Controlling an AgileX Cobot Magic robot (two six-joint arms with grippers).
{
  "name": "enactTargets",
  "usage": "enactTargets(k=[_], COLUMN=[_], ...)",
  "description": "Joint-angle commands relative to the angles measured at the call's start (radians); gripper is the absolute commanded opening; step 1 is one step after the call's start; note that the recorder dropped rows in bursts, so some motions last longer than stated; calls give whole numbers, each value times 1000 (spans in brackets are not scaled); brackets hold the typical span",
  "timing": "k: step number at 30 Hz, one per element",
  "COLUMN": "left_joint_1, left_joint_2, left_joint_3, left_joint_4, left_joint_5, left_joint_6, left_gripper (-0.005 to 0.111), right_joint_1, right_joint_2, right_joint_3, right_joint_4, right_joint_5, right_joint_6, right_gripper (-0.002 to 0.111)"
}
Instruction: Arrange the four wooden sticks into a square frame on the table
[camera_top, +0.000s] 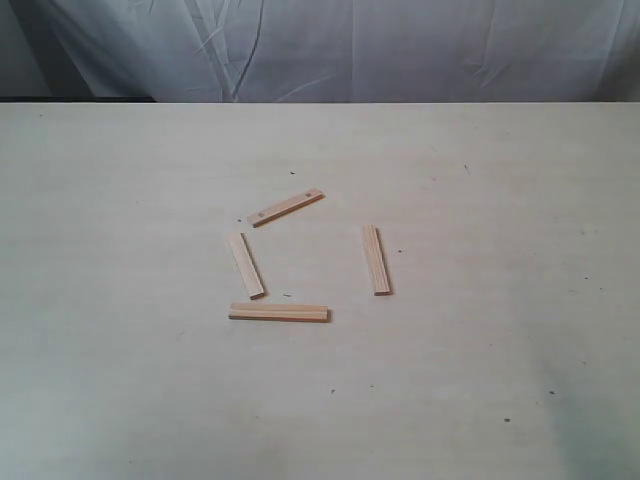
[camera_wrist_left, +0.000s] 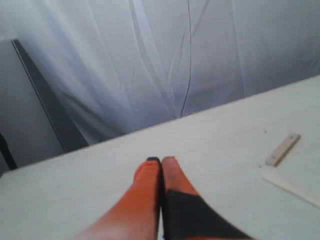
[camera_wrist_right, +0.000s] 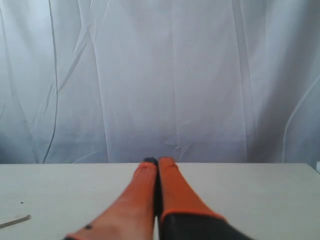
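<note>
Four pale wooden sticks lie loose on the table (camera_top: 120, 380), near its middle, none touching. The dotted stick (camera_top: 286, 208) lies slanted at the back. A second stick (camera_top: 245, 264) is on the left, a third stick (camera_top: 376, 259) on the right, and the fourth stick (camera_top: 279, 313) lies crosswise at the front. They form a rough open ring, no closed square. Neither arm shows in the exterior view. My left gripper (camera_wrist_left: 161, 161) is shut and empty above bare table, with the dotted stick (camera_wrist_left: 282, 150) and another stick (camera_wrist_left: 292, 189) off to one side. My right gripper (camera_wrist_right: 158, 161) is shut and empty, one stick end (camera_wrist_right: 15, 220) far off.
A wrinkled white cloth (camera_top: 340, 50) hangs behind the table's far edge. A dark panel (camera_wrist_left: 47, 100) stands beside the cloth in the left wrist view. Small dark specks dot the tabletop.
</note>
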Motion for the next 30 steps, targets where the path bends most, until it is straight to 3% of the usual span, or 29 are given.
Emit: enactTargets(k=[1, 5, 10, 15, 24, 28, 30], left_joint_1=[6, 6, 6, 6, 6, 6, 6], left_joint_2=[-5, -5, -5, -5, -5, -5, -5], left_joint_3=[5, 5, 5, 5, 5, 5, 5], left_joint_4=[55, 27, -163, -172, -172, -180, -232], left_joint_5=[-216, -379, -415, -548, -630, -677, -659], left_joint_6=[-3, -12, -13, -9, -9, -9, -23], left_gripper=[0, 0, 0, 0, 0, 0, 0], right_joint_1=[-7, -7, -7, -7, -7, -7, -7], right_joint_2=[-7, -7, -7, 23, 440, 638, 715], right_joint_3=[1, 1, 1, -30, -394, -498, -504], right_joint_4=[1, 5, 17, 86, 12, -36, -92], right_joint_5=[-40, -42, -79, -6, 398, 392, 286], right_joint_6=[0, 0, 0, 0, 0, -4, 3], right_gripper=[0, 0, 0, 0, -1, -1, -1])
